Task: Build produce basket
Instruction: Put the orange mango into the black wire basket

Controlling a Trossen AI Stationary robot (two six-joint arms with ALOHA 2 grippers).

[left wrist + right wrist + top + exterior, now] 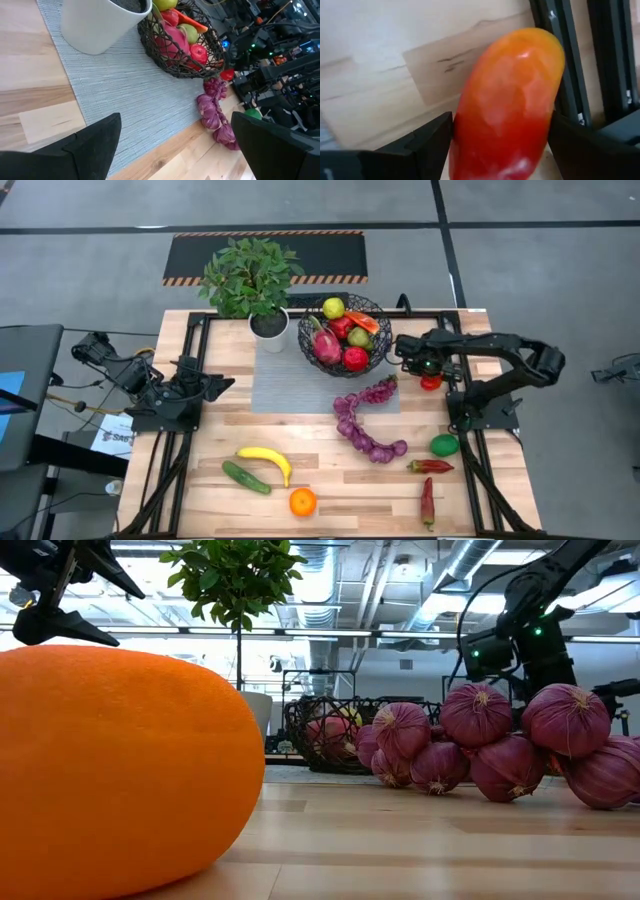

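Red-orange fruit (507, 107) is clamped between the right gripper's (431, 377) fingers beside the basket (352, 363), which is partly filled. Onions (365, 423), banana (266, 459), cucumber (246, 477), orange (302, 501), lime (444, 444) and peppers (429, 466) remain on the table (330, 500); the left gripper (175, 145) is held apart, idle.

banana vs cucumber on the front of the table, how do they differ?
Colour: the banana is yellow, the cucumber dark green.
Shape: the banana curves, the cucumber is straight.
Size: the banana looks somewhat longer than the cucumber.
Place: the cucumber lies nearer the table's front edge, the banana just behind it.
Shared: both lie flat on the bare wood beside each other, left of the orange, outside the basket, with no gripper near them.
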